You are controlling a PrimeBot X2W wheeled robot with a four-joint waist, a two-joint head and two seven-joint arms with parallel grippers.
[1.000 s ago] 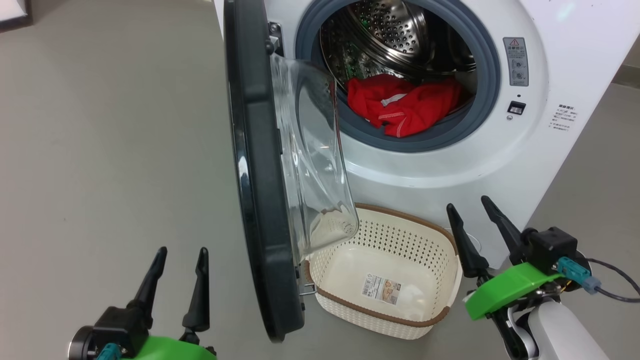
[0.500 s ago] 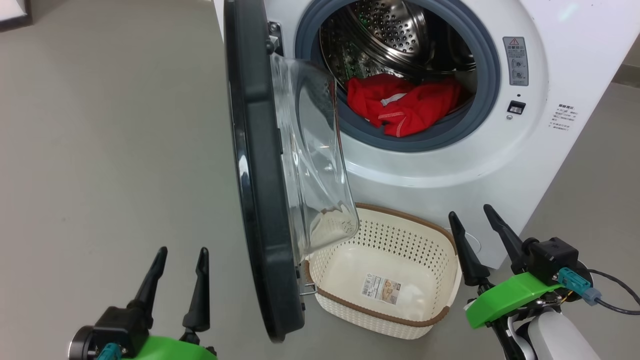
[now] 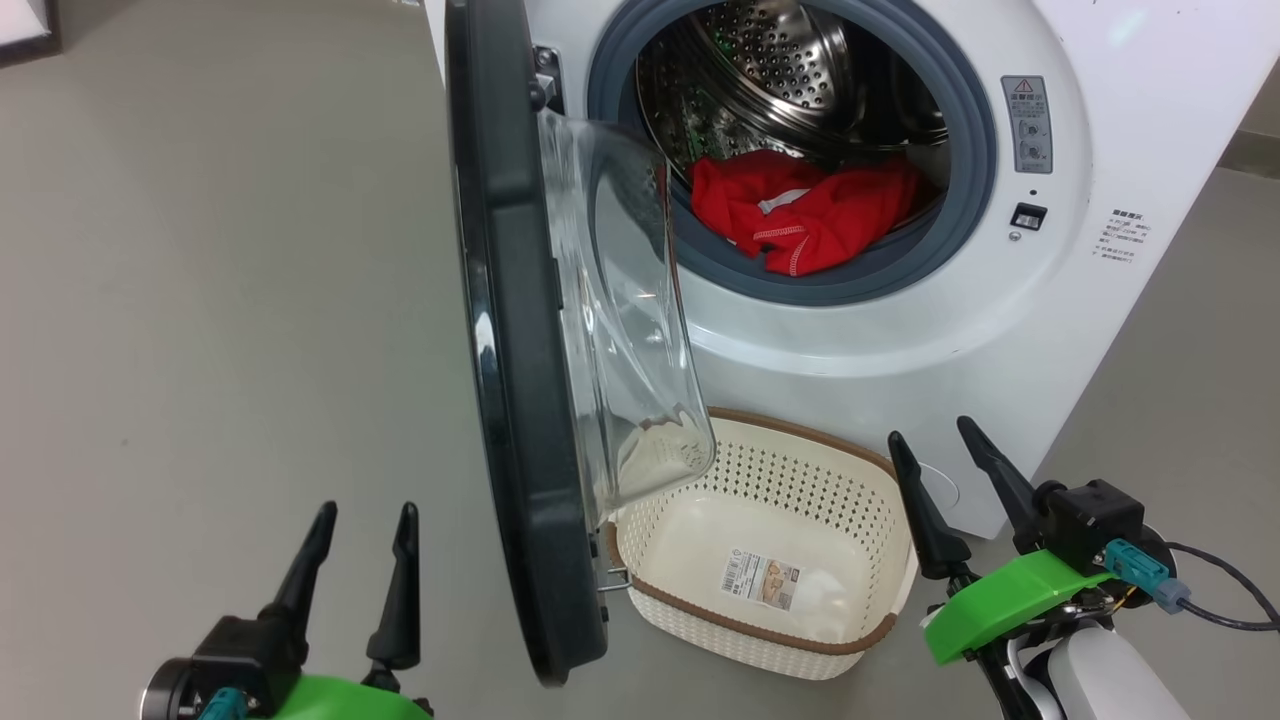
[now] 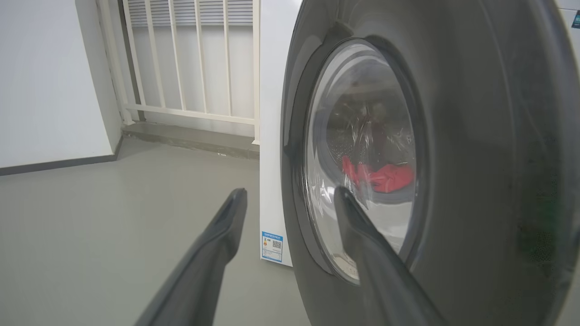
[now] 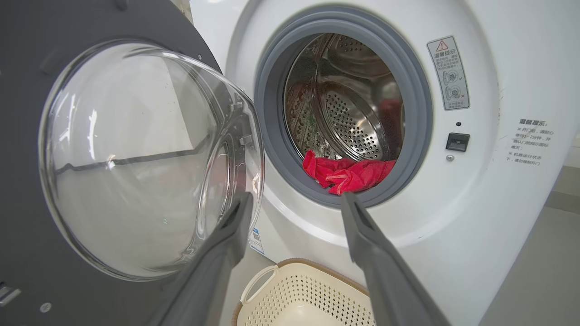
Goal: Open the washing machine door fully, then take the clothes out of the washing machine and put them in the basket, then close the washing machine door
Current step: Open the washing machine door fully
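The white washing machine [image 3: 870, 330] [image 5: 489, 199] stands ahead with its black-rimmed door [image 3: 515, 350] [image 4: 476, 158] [image 5: 27, 136] swung out edge-on toward me, glass bowl facing right. Red clothes [image 3: 805, 215] [image 5: 346, 173] with white stitching lie at the front of the steel drum, partly over the grey seal. The cream basket [image 3: 880, 475] [image 5: 290, 290] sits on the floor below the opening, holding no clothes. My left gripper [image 3: 362, 512] [image 4: 290, 194] is open, left of the door's outer face. Beside the basket's right end my right gripper [image 3: 925, 430] [image 5: 297, 201] stands open, holding nothing.
Grey floor [image 3: 220, 300] spreads to the left of the door. A white railing [image 4: 190, 63] and a wall stand behind on that side. A blue label [image 4: 272, 246] marks the machine's bottom corner. A cable [image 3: 1225, 600] trails from my right wrist.
My right gripper has dropped lower and drifted slightly left beside the basket. The head view has shifted a little. The left gripper, door and clothes stay put.
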